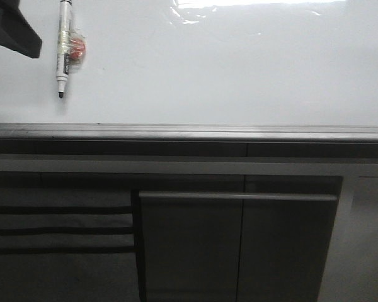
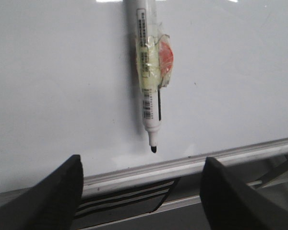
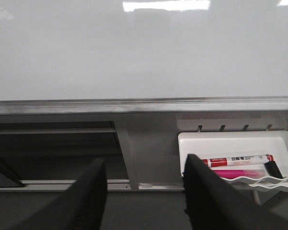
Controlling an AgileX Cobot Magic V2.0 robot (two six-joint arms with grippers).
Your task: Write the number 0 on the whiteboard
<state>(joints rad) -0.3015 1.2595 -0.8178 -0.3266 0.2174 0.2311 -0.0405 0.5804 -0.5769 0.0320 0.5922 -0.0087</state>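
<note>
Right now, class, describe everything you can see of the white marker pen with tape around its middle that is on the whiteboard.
The white marker pen lies against the glossy whiteboard, pointing down, uncapped, with its small black tip just above the grey metal edge strip. Its barrel carries a printed label with a barcode. Yellowish clear tape is wrapped around the middle and holds a red-orange lump at one side. The open left gripper is near it without touching it. No ink mark shows near the tip.
</note>
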